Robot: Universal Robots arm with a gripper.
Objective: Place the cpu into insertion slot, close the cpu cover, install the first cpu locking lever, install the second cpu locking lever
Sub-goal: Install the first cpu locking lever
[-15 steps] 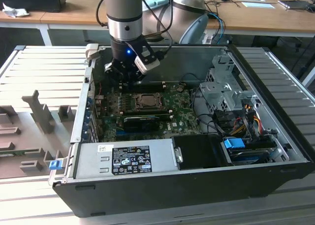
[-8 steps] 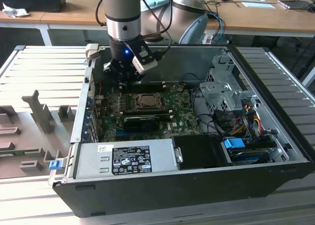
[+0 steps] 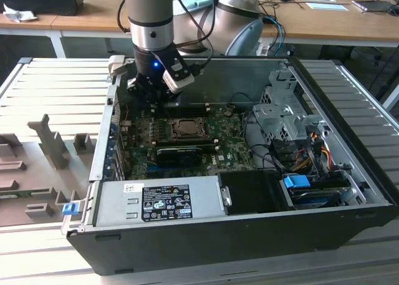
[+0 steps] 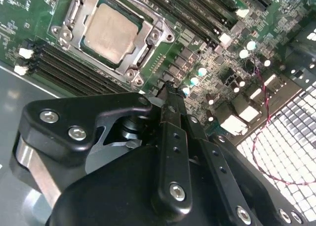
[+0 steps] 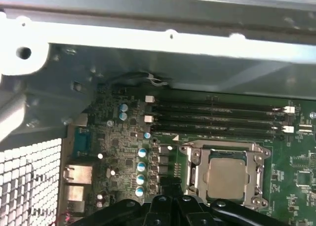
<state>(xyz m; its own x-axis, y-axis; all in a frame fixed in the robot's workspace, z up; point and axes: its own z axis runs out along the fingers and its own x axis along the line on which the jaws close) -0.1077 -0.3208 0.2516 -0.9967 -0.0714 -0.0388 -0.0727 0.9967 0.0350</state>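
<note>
While the end effector (image 4: 169, 91) hangs narrow and empty, fingers pinched together, above the motherboard (image 4: 212, 63), the cpu (image 4: 109, 32) sits just beyond in the insertion slot (image 4: 96, 54), cpu cover (image 4: 73, 13) flat around it; memory slots (image 4: 59, 67) lie alongside.

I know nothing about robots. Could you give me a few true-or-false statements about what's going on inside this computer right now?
1. The cpu lies seated in the insertion slot. True.
2. The gripper is carrying the cpu. False: it hovers near the socket, apart from the chip.
3. The cpu cover lies flat around the chip. True.
4. The computer case is closed up. False: its side is open and the motherboard shows.
</note>
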